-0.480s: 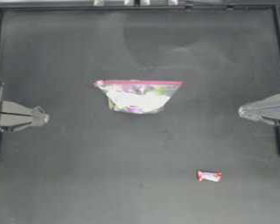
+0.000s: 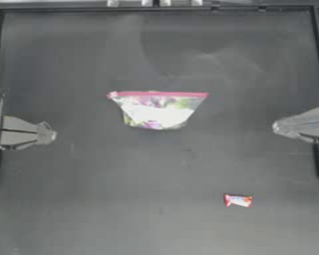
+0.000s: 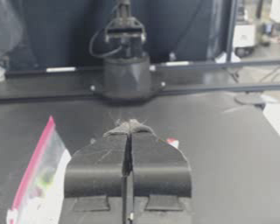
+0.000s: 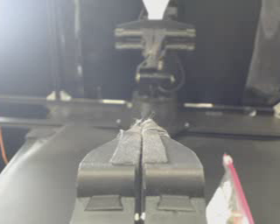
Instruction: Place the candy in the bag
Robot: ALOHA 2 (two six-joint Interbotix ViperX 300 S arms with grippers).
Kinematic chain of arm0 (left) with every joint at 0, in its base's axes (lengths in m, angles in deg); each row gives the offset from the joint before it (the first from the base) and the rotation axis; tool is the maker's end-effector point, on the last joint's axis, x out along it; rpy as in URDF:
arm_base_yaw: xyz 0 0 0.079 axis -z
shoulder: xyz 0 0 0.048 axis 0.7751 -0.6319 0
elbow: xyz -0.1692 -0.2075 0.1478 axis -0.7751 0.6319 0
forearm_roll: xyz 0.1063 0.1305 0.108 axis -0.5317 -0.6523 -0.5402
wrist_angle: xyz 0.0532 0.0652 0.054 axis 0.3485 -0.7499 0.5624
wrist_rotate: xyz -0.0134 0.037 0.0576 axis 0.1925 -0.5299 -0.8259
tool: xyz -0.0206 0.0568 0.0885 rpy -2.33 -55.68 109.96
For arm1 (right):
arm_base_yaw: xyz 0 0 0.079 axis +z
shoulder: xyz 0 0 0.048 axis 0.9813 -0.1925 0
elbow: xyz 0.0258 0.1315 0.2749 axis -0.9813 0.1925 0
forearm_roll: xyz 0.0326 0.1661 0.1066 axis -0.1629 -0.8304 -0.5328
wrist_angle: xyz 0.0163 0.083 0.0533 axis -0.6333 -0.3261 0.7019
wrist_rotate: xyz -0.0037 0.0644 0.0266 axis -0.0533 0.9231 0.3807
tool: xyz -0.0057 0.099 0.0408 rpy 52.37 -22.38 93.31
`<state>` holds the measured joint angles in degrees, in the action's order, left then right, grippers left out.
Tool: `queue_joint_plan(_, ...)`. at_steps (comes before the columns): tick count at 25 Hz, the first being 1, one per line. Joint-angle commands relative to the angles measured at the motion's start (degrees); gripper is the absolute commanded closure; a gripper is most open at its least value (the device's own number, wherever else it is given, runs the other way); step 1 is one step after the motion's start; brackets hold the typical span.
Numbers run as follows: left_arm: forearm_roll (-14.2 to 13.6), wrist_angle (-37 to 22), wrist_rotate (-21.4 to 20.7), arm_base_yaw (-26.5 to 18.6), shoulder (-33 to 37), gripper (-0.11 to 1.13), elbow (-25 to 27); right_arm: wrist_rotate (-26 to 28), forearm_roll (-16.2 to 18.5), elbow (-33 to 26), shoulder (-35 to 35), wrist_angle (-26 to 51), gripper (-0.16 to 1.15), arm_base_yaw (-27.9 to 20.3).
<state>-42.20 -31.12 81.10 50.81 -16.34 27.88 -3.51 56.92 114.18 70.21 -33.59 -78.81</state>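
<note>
Bag [image 2: 157,109]: lies flat near the middle of the table [image 2: 89,199], pink strip along its far edge; white, green, purple and yellow show through, but the contents are too blurred to name.
Bag in wrist views: only one edge with the pink strip shows beside each arm's jaws; the rest is cut off.
Candy [image 2: 239,200]: lies alone on the table, well apart from the bag, toward the right arm's side and the near edge; red ends, whitish middle.
Candy, left wrist view: only a small red-and-white scrap peeks past the jaw.
Left gripper [image 2: 49,134]: parked at the table's left edge, jaws pressed together, empty.
Right gripper [image 2: 276,127]: parked at the right edge, jaws pressed together, empty; its arm is cut off by the frame.
</note>
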Motion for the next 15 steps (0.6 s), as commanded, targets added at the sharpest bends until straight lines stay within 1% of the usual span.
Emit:
queue_joint_plan(1,-0.09,0.0,-0.09,0.0,-0.79,0.7,-1.76,-0.26,0.7,-0.62,-0.35,-0.44,0.74,0.09)
queue_joint_plan(2,-0.09,-0.18,-0.09,0.0,-0.79,0.6,-1.76,-0.26,1.14,-0.62,-0.35,-0.44,0.66,0.09)
queue_joint_plan(3,-0.09,-0.35,-0.09,0.0,-0.79,0.48,-1.85,-0.18,1.85,-0.53,-0.35,-0.53,0.54,0.09)
queue_joint_plan(6,-0.09,-0.97,-0.09,0.0,-0.79,0.08,-2.29,0.18,3.16,-0.53,-0.35,-0.44,0.25,0.09)
queue_joint_plan(7,-0.09,-1.41,0.0,0.0,-0.79,-0.01,-2.46,0.18,3.25,-0.62,-0.35,-0.44,0.16,0.09)
queue_joint_plan(8,-0.18,-2.29,-0.09,0.09,-0.79,-0.07,-2.9,0.26,3.08,-0.62,-0.35,-0.44,0.08,0.09)
queue_joint_plan(10,-0.18,-3.96,-0.09,0.09,-0.79,-0.01,-3.52,0.18,2.9,-0.7,-0.53,-0.44,-0.05,0.09)
queue_joint_plan(12,-0.18,-5.36,-0.09,0.0,-0.79,0.03,-3.87,0.09,2.9,-0.88,-0.7,-0.26,-0.05,0.09)
queue_joint_plan(15,-0.18,-6.77,-0.09,-0.88,-0.79,0.0,-4.13,0.09,2.72,-1.41,-0.79,0.97,-0.04,-0.62)
